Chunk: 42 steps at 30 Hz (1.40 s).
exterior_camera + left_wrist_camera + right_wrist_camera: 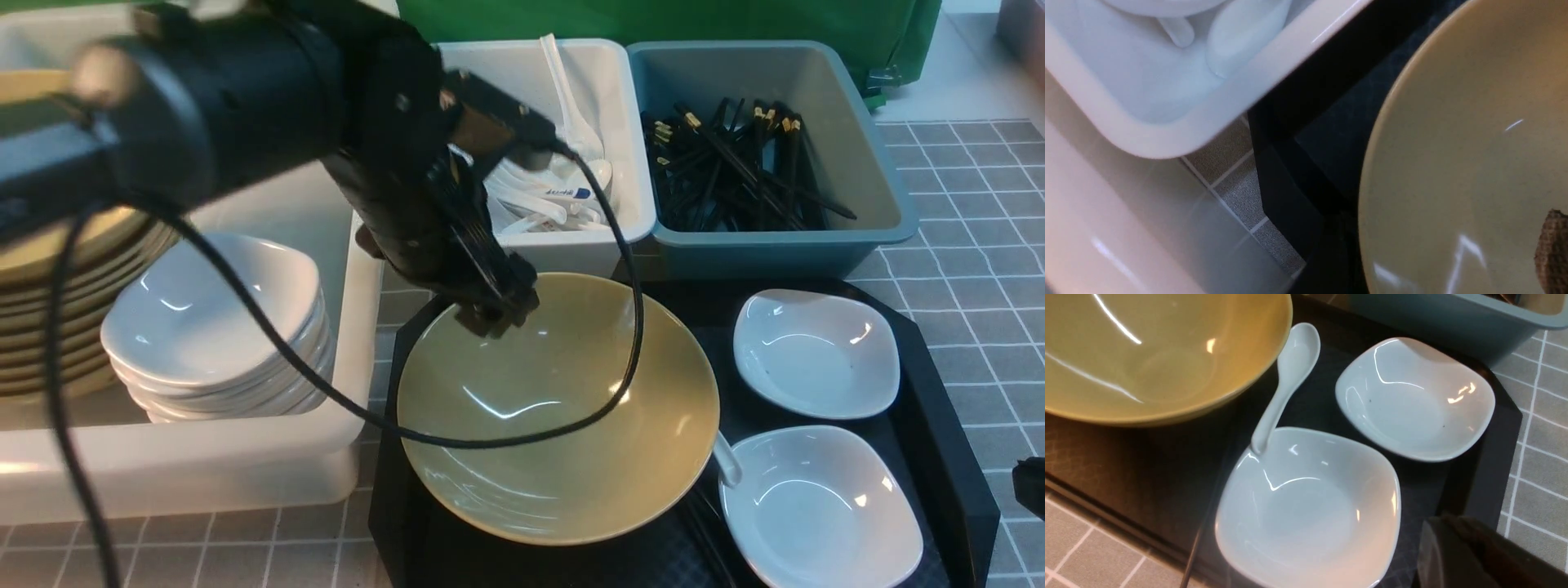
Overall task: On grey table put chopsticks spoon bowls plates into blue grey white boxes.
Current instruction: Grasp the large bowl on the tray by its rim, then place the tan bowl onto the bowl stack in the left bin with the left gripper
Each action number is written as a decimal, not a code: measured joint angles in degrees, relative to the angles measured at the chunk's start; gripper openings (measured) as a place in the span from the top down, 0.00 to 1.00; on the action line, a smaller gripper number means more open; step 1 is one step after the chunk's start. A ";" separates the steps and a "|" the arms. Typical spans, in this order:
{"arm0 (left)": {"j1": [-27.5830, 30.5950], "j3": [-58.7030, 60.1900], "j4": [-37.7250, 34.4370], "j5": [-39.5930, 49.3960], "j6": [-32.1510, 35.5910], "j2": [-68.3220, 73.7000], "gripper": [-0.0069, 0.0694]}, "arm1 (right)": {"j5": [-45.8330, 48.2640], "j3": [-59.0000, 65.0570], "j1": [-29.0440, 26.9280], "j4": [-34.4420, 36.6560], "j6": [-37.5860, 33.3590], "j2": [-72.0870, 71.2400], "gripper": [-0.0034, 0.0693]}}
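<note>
A yellow bowl (563,425) sits on a black tray, with two white plates (816,351) (820,506) to its right. A white spoon (1286,384) lies between them, its handle resting on the nearer plate (1306,506). My left gripper (496,317) hangs over the bowl's far left rim, open. Only one fingertip (1553,255) shows in the left wrist view, above the bowl's inside (1474,143). My right gripper (1474,555) is shut and empty, over the tray's near right corner. Chopsticks (735,171) fill the blue box (890,220).
The grey-white box (633,220) behind the bowl holds several spoons. The big white tub (359,327) on the left holds stacked bowls (49,269) and plates (220,327). The black tray (947,425) lies on the grey table (980,269). A black cable loops over the bowl.
</note>
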 joint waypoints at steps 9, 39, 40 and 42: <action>-0.20 -0.35 0.34 -2.13 0.27 9.20 0.17 | -0.07 0.00 0.00 0.00 0.00 0.00 0.90; 6.85 -1.06 -21.59 1.97 10.34 -9.31 0.90 | -0.83 1.22 0.00 0.06 0.05 0.17 0.90; 9.90 -1.06 -22.98 1.52 10.34 -11.55 0.90 | -0.88 1.22 0.00 0.06 0.05 0.17 0.90; 13.52 -1.06 -23.97 0.88 10.34 -15.01 0.90 | -0.88 1.22 0.00 0.06 0.05 0.17 0.90</action>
